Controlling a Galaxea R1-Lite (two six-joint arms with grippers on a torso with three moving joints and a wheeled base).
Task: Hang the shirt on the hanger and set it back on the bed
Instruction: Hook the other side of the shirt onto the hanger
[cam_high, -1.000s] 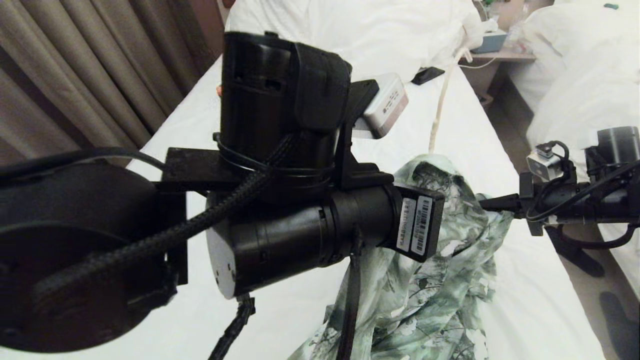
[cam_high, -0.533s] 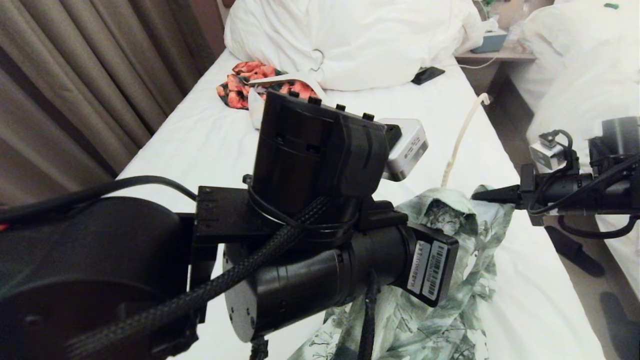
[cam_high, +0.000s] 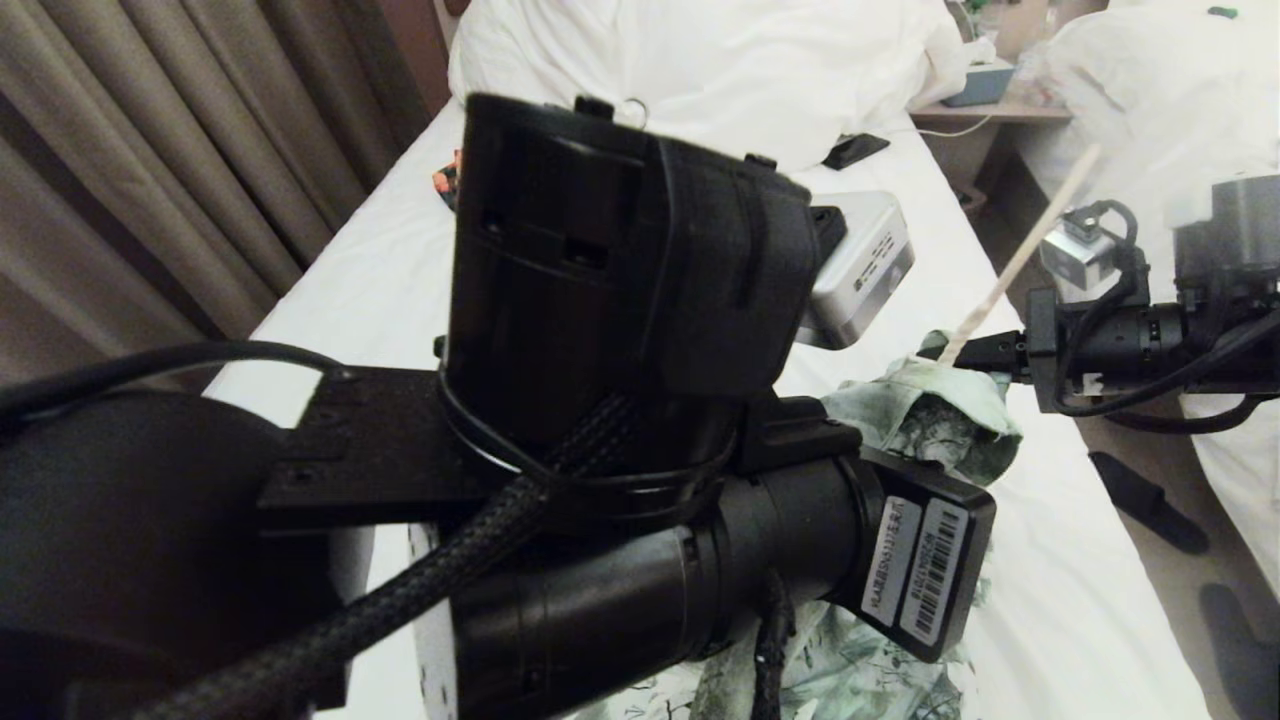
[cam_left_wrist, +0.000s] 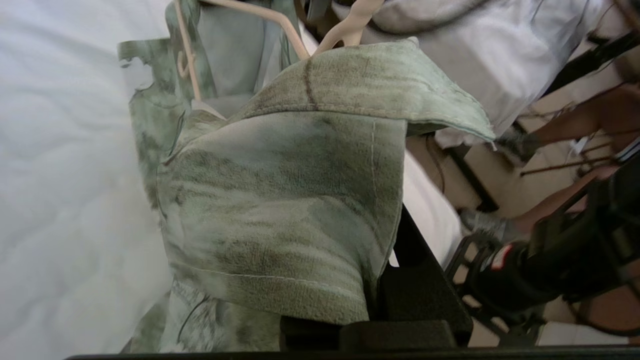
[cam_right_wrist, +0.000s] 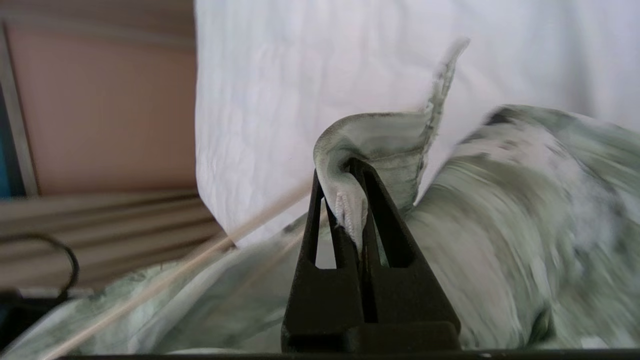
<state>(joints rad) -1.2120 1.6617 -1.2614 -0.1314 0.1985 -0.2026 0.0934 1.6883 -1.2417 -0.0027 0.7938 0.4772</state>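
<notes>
Behind the bulky left arm, most of the soft shirt (cam_high: 925, 420) hides; both the left gripper (cam_left_wrist: 380, 305) and right gripper (cam_right_wrist: 350, 200) pinch its fabric, the thin cream hanger (cam_high: 1010, 270) poking out above the bed (cam_high: 380, 290).

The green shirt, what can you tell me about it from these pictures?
The shirt is thin woven cloth, pale green and white with dark branch lines, stitched along its collar edge. It is bunched and lifted above the white bed, its lower part trailing down. The right gripper is shut on a fold of its edge; the left gripper also pinches the fabric, which drapes over its fingers. The cream hanger sits partly inside it, its stem poking up past the collar.
</notes>
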